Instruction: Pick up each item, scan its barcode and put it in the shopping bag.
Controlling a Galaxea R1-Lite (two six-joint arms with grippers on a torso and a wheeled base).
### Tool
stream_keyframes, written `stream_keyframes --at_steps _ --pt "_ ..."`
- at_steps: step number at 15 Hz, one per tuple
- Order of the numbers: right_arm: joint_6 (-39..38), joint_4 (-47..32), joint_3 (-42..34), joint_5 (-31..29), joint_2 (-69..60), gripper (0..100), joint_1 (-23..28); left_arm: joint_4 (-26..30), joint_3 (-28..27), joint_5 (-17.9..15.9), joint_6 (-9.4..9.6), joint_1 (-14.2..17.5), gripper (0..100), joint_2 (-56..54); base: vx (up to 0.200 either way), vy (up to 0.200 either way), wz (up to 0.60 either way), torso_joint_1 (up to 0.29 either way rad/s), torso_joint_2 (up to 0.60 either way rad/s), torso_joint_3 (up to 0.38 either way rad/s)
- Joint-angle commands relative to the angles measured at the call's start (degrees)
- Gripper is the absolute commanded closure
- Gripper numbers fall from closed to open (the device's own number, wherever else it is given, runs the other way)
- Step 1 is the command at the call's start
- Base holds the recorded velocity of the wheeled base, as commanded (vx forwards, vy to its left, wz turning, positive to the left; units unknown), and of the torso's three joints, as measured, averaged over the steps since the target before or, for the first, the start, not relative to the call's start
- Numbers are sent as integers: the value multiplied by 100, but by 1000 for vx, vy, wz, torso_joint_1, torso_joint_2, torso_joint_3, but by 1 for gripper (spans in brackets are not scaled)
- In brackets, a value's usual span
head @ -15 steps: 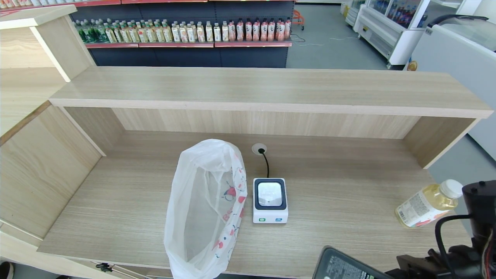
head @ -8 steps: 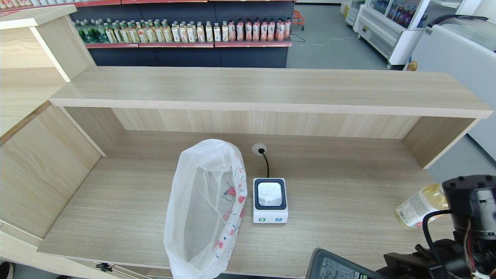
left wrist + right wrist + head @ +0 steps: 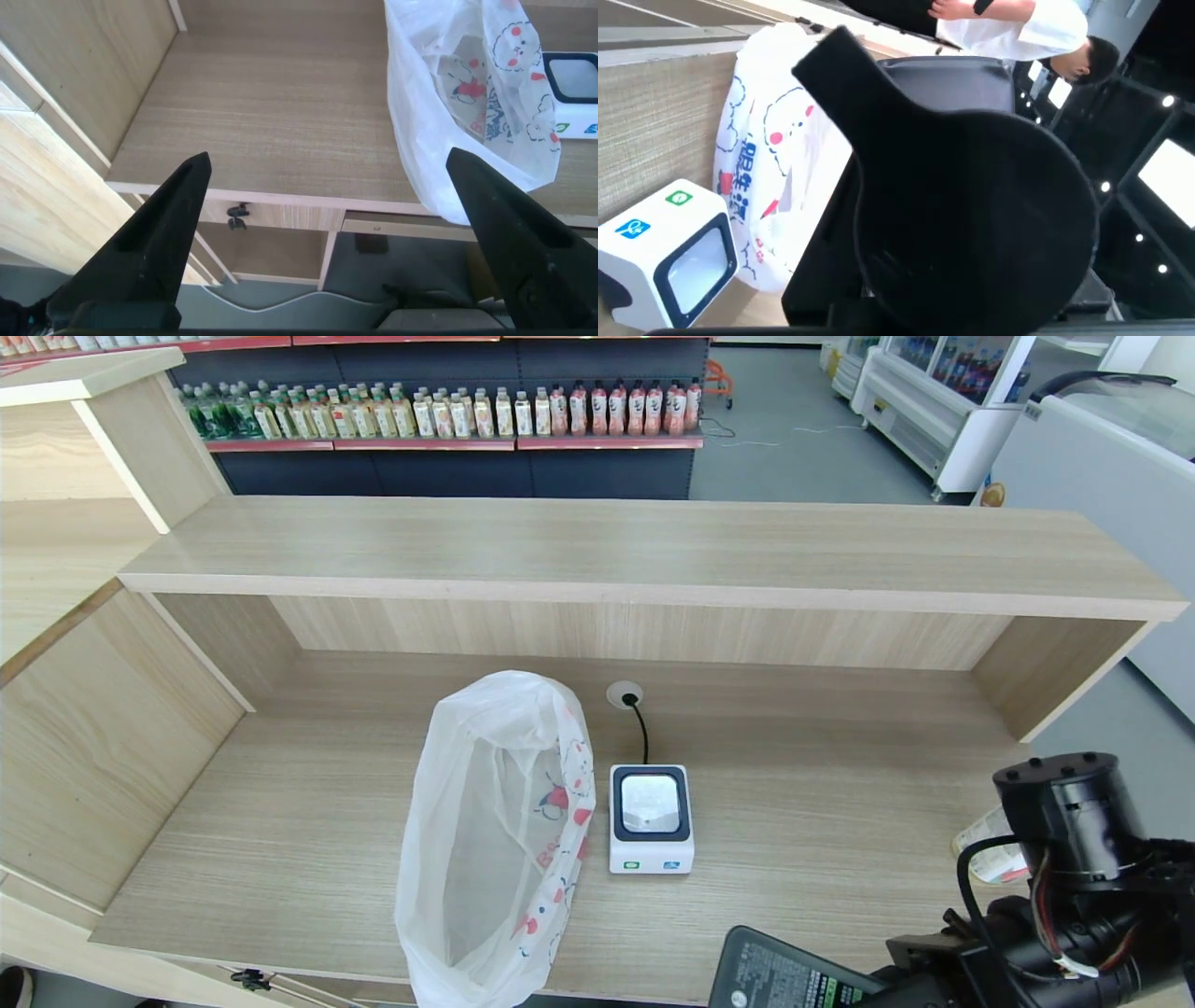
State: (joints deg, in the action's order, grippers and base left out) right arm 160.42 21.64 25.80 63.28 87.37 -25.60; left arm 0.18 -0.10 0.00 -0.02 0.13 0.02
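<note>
My left tool (image 3: 327, 163) gapes wide, holding nothing, above the counter's (image 3: 840, 784) near edge. Right tool (image 3: 962, 205): partly closed, most likely gripping something. The bottle (image 3: 980, 854) stands at the right edge, half hidden behind my right arm (image 3: 1064, 812). The bag (image 3: 495, 831) stands open beside the scanner (image 3: 651, 817), I judge for a short drop

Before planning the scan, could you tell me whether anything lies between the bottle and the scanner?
Nothing visible does: only counter surface lies between the bottle at the right end and the scanner; the shopping bag stands just left of it.
</note>
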Motion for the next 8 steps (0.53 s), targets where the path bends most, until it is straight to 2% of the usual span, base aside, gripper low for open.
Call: stream_keyframes --at_steps 1,3,8 --pt "458 -11 207 97 439 100 -59 -1 1 0 -6 -5 0 -2 0 0 0 0 0 0" --pt "458 -28 294 88 676 100 -209 -1 1 0 2 4 0 -2 0 0 0 0 0 0" --pt "458 -19 453 88 1019 100 -217 -1 1 0 2 -5 0 -2 0 0 0 0 0 0"
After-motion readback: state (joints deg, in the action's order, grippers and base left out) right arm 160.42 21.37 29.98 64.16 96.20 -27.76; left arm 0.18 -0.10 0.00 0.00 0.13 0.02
